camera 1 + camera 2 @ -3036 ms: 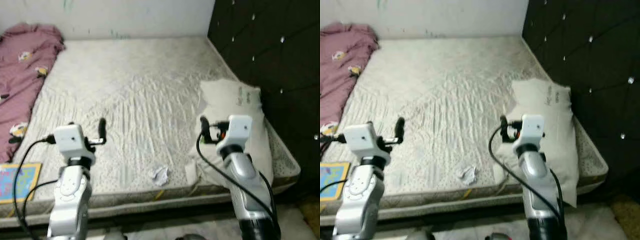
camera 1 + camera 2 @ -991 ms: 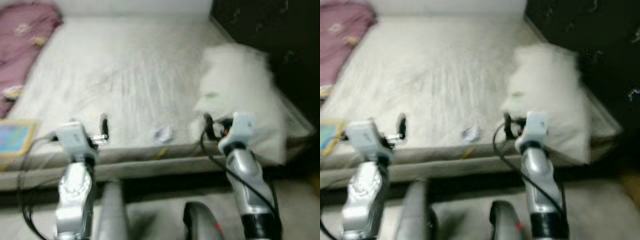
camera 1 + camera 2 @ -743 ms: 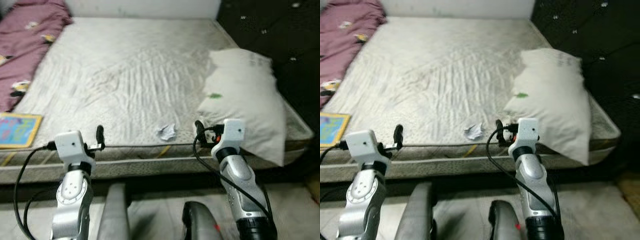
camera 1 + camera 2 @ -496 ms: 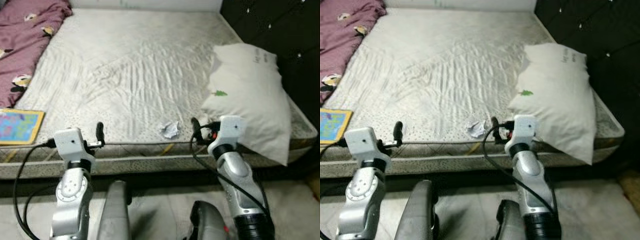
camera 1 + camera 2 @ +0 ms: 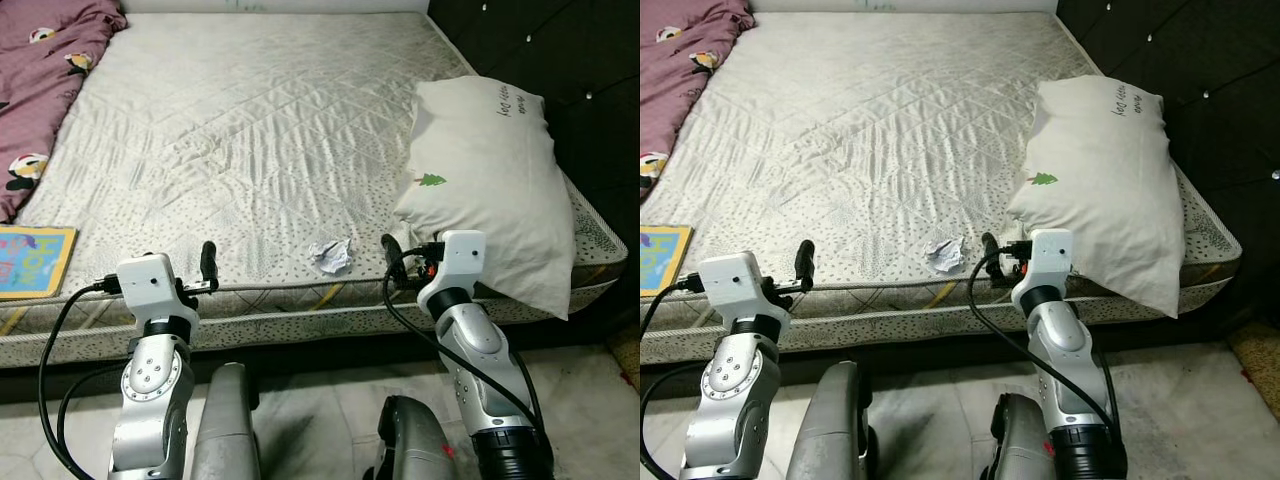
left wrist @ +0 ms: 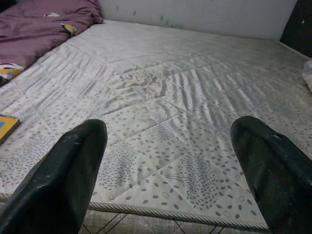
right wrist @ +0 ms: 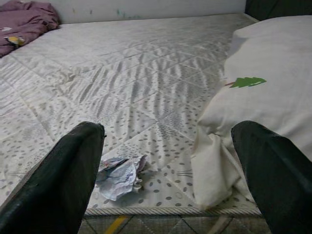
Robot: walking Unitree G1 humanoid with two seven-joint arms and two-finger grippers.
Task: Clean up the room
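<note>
- Right gripper [image 5: 989, 249] is at the front edge of the mattress [image 5: 870, 120], fingers spread wide, holding nothing — it is raised just above the mattress border.
- Crumpled paper [image 5: 943, 252] lies on the mattress just beside the right gripper, on its left side and a little ahead; in the right wrist view it [image 7: 119, 174] sits near the inner side of one finger [image 7: 63, 180], not touching.
- White pillow [image 5: 1110, 170] w/ small green tree print is on the other side of the right gripper, its corner hanging close to the gripper.
- Left gripper [image 5: 207, 262] is also at the front edge, well apart from the paper, fingers wide open & empty.
- Ahead of the left gripper is bare quilted mattress.
- Far ahead, left of the left gripper: purple blanket [image 5: 45, 70].
- Colourful book [image 5: 32, 262] is on the mattress edge, left of the left gripper.
</note>
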